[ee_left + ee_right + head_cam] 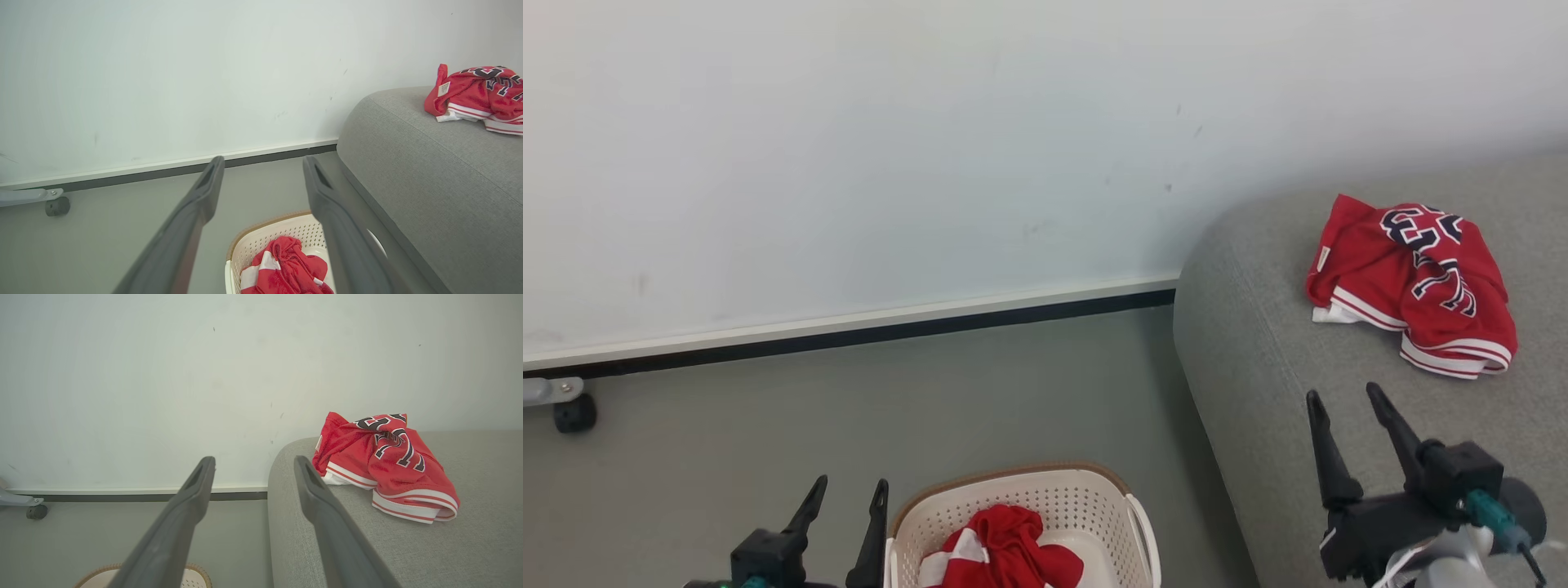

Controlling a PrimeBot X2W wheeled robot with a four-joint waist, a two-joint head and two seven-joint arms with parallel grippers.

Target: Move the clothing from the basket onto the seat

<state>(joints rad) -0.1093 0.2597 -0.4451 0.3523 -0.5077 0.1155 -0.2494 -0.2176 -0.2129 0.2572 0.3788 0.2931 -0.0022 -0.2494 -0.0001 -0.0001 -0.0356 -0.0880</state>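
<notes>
Red mesh fabric with black, white-edged numerals makes up the crumpled jersey, which lies on top of the large light grey woven seat at the right. It sits toward the far side, not far from the seat's rounded left edge, with white stripe trim showing along its hems. The plainer red garment, crossed by a white stripe, is bunched inside the oval cream plastic basket with perforated sides and a brown rim. The basket stands on the grey floor, near the robot and just left of the seat's side.

The left gripper hangs just left of the basket, its two dark fingers apart with nothing between them. The right gripper is over the near part of the seat, fingers likewise spread and empty, nearer than the jersey and clear of it.

A pale wall with a white and black skirting runs along the far side. A black caster wheel rests at the far left.
</notes>
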